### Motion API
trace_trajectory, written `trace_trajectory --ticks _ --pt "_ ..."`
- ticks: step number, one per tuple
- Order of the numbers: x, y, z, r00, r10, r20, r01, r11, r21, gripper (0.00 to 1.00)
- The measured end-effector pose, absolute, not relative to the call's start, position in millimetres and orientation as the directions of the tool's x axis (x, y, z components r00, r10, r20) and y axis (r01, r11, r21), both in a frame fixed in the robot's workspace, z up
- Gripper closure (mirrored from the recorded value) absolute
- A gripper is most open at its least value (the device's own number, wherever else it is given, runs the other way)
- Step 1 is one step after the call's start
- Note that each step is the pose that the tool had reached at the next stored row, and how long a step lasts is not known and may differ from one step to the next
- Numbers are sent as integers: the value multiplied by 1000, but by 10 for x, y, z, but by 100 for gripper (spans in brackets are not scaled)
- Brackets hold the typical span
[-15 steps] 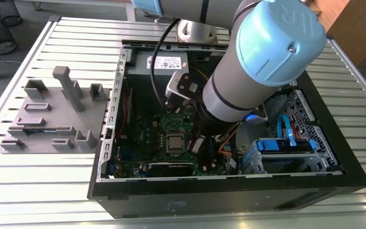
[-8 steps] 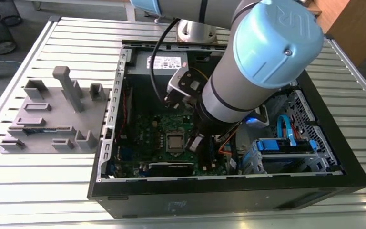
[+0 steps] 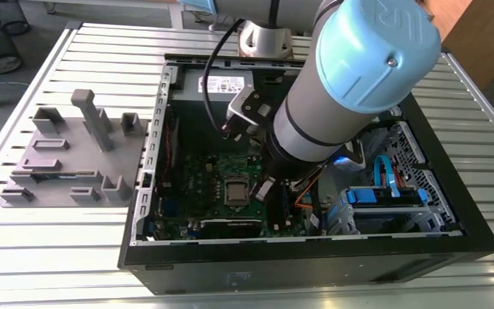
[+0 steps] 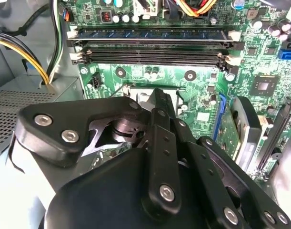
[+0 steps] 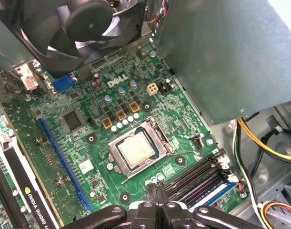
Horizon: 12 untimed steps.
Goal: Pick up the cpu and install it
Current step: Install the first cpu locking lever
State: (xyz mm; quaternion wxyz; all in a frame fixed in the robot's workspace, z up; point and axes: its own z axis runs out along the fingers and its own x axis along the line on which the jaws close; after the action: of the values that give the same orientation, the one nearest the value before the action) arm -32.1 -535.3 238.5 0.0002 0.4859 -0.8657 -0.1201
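**Silvery chip lies in its socket, claw closed above it**

Green circuit board (image 5: 178, 114) covers the floor of the open black computer case (image 3: 316, 257), which lies on a slatted metal table (image 3: 58, 257). The cpu (image 5: 135, 150), a small flat square with a dull silver top, lies inside the metal socket frame (image 5: 117, 164) near the middle of the board; the exterior view shows it too (image 3: 236, 191). The arm (image 3: 333, 96) reaches down into the case. The claw (image 5: 156, 187) hangs over the board, just beside the socket and apart from the chip. Its two fingers are pressed together with nothing between them. In the second wrist view the long memory slots (image 4: 155, 47) run beyond the claw (image 4: 157, 98). A grey moulded holder (image 3: 67, 161) sits on the table at the exterior view's left.
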Motion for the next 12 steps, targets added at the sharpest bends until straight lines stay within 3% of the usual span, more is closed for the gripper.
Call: trace_trajectory --ticks 12 --pt "-321 -5342 2559 -531 -839 -116 -839 502 208 89"
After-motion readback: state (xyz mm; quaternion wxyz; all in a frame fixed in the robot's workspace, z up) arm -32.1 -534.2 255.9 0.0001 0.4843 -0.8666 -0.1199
